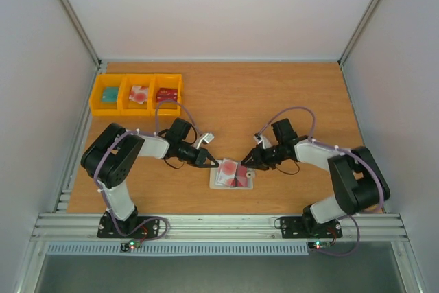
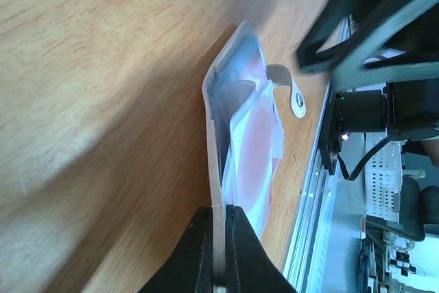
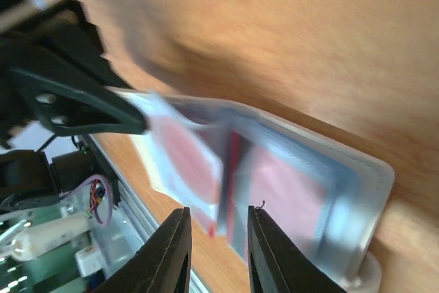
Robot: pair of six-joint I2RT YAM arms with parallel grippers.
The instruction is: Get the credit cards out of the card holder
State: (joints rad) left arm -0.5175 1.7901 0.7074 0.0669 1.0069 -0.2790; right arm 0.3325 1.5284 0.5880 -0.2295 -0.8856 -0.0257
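Cream card holder (image 1: 232, 184) open, pale blue inside, red-marked credit cards (image 2: 255, 149) showing

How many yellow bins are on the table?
3, in a row at the far left: left bin holding something teal, middle bin and right bin holding reddish items. None seems hidden.

card holder (image 1: 249, 183) on table (image 1: 288, 101) between left gripper (image 1: 214, 163) and right gripper (image 1: 245, 163), bins (image 1: 137, 94) behind at left

Top external — fixed, high above the near edge, looking down on the whole table (image 1: 274, 101), distant. Left wrist: close, low, sighting along the card holder (image 2: 233, 66). Right wrist: close, facing the opposite way. Shared by all three — the card holder.
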